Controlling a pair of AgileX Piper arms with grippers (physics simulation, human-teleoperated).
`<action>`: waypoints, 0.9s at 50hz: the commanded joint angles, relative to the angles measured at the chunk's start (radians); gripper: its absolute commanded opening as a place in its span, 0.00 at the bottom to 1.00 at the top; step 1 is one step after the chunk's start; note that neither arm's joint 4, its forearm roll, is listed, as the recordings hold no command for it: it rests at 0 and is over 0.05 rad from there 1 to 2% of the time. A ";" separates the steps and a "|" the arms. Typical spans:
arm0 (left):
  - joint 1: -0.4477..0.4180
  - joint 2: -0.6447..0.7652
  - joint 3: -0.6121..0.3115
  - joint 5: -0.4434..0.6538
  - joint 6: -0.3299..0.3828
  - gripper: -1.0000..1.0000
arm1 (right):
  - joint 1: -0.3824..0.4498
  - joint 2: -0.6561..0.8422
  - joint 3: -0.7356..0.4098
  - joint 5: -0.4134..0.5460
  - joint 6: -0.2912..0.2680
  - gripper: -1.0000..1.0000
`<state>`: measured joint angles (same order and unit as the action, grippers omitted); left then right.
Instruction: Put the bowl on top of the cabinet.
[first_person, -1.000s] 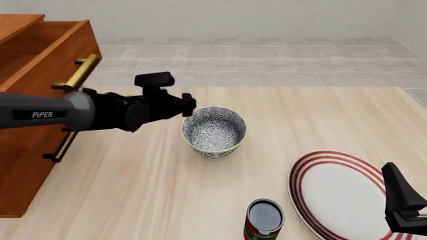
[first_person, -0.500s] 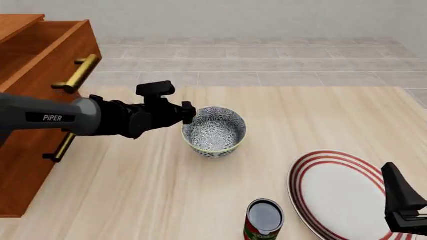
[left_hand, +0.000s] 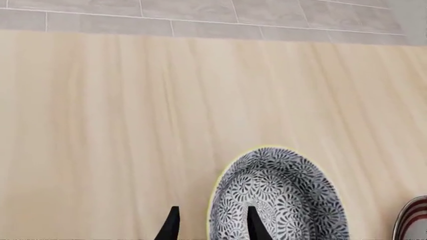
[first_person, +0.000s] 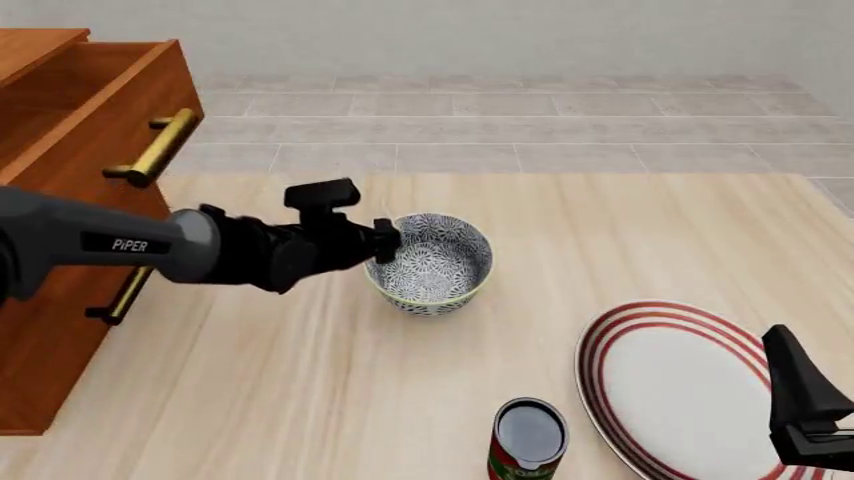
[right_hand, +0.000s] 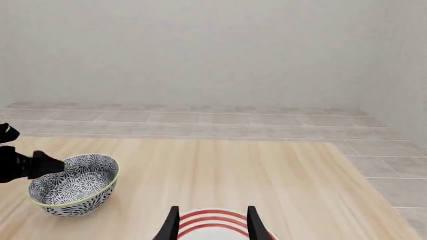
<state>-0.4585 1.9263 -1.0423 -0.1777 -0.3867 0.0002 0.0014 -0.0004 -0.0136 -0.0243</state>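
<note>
Small deep round bowl (first_person: 430, 263), white with dense dark floral pattern and pale rim, sits upright on the pale wood-grain worktop (first_person: 534, 230), right of the large reddish-brown wooden cabinet (first_person: 60, 230) with brass-gold bar handles.

Left gripper (first_person: 387, 240) at the bowl's near-left rim. Left wrist view: fingers spread, one black fingertip (left_hand: 255, 226) inside the bowl (left_hand: 277, 197), the other outside the wall, rim between them. Not yet clamped.

Right gripper (right_hand: 211, 223) low at the right edge, fingers apart, over the flat white plate with red rings (first_person: 674, 385); it carries nothing.

Dark-topped can with red-green label (first_person: 530, 439) stands just left of the plate.
</note>
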 joint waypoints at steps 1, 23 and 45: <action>-0.014 0.016 0.008 -0.016 -0.016 1.00 | -0.001 -0.001 0.000 -0.001 0.001 1.00; -0.021 0.042 0.018 -0.039 -0.022 1.00 | 0.000 -0.001 0.000 -0.001 0.000 1.00; -0.025 0.070 0.012 -0.051 -0.026 1.00 | 0.000 0.000 0.000 -0.002 0.001 1.00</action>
<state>-0.4835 1.9837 -1.0266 -0.2243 -0.4125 0.0005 0.0012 -0.0003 -0.0153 -0.0243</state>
